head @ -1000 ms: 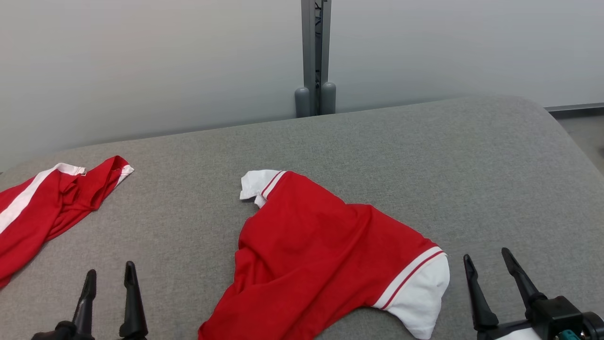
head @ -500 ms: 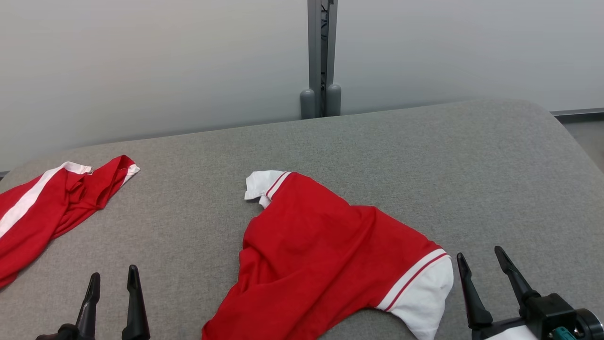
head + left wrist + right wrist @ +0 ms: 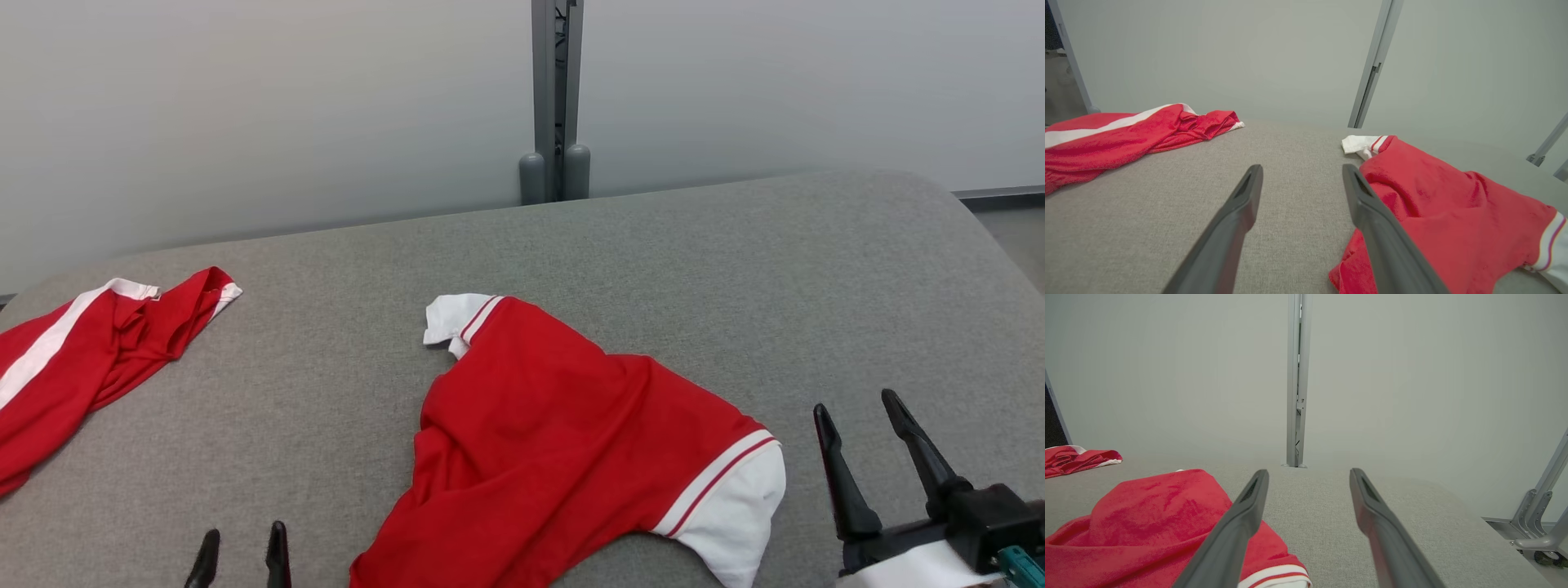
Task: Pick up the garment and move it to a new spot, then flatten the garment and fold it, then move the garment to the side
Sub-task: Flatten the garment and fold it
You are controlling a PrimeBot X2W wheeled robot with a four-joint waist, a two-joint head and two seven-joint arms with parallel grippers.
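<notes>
Both end effectors wide open, red garment (image 3: 563,441) lying loose mid-tabletop

So the red garment with the white sleeve cuffs is sprawled all rumpled on the grey tabletop (image 3: 735,269), about centre and toward the near edge. On its right, the right end effector (image 3: 854,402) sits just beside the white cuff, fingers spread, gripping nothing. Down at the bottom edge the left end effector (image 3: 245,531) pokes up left of the garment, also spread wide and empty. A second red piece (image 3: 82,351) with a white stripe lies well apart at the far left, with a grey post (image 3: 555,98) behind the tabletop.
</notes>
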